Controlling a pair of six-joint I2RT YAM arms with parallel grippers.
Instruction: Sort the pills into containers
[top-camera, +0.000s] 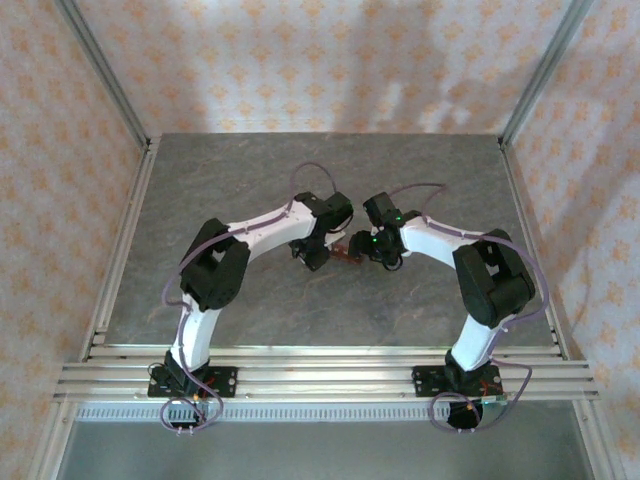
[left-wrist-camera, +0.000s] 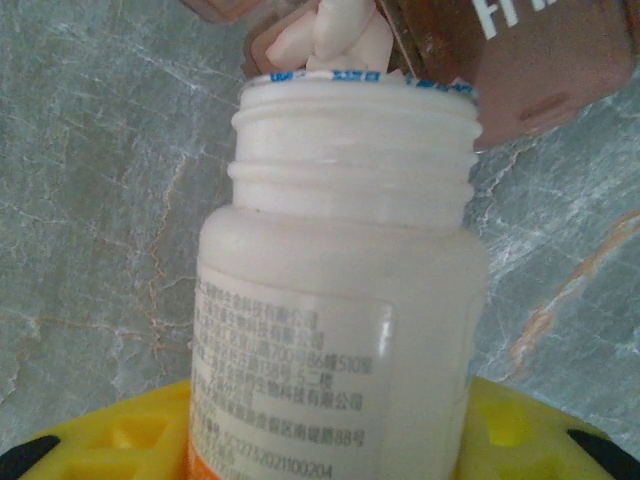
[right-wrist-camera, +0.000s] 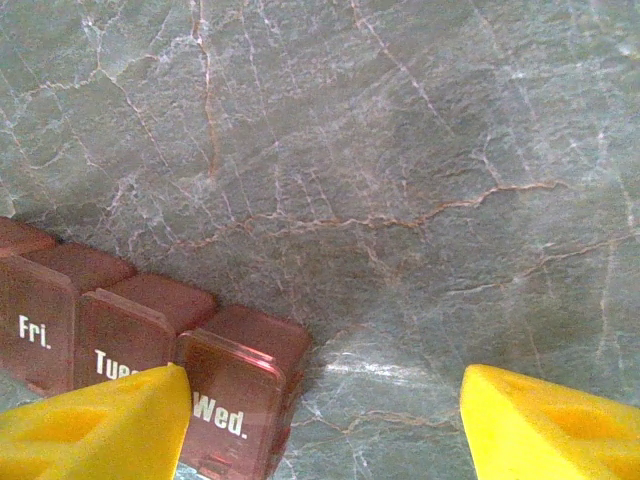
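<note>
Where the containers lie: the containers (top-camera: 345, 256) sit mid-frame in the top view on the desk (top-camera: 300, 170), between my two grippers.
Left gripper: my left gripper (top-camera: 316, 256) is clamped around the white bottle (left-wrist-camera: 340, 300), with my yellow fingers (left-wrist-camera: 120, 440) at the bottom of the left wrist frame.
Bottle mouth: it points to the top of that frame, right against the containers' brown wall. White pills (left-wrist-camera: 325, 35) crowd the rim, and I cannot tell whether any are already inside a compartment.
Right gripper: my right gripper (right-wrist-camera: 325, 400) is spread wide over bare desk. The containers lie at lower left, just beside one finger.
Long axis: the row runs from the left edge toward lower centre, its lids (right-wrist-camera: 215, 400) lettered Fri., Tue., Wed.
Nearer arm: the left, I judge. The pour depends on keeping the mouth over one compartment.
</note>
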